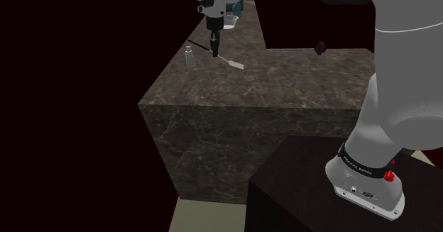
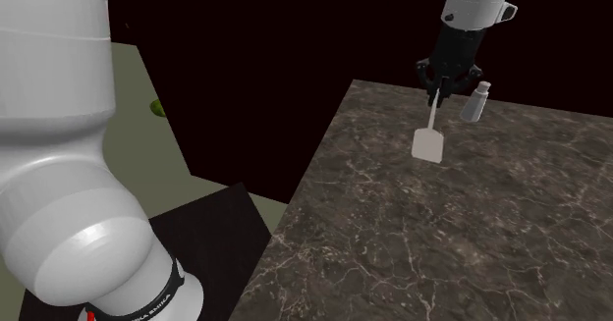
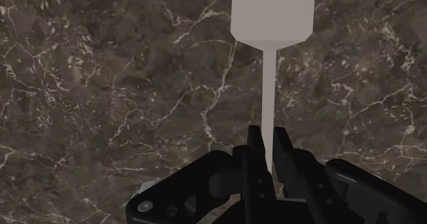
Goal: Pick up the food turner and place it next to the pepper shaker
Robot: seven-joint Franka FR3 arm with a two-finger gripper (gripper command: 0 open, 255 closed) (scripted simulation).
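Nearest, at the shoulder view's lower right, the arm's white base sits on the dark stand. Beyond it spreads the dark, veined marble counter. In the upper middle of that frame the gripper points down, its fingers clenched on the thin handle of the pale food turner. The wrist view shows the handle pinched between them, with the flat blade out ahead over the stone. The blade slants down toward the counter, perhaps touching it, though I cannot be sure. The pepper shaker stands upright near the gripper, to its left in the shoulder view. Farther off, at upper right, lies a small dark purple object.
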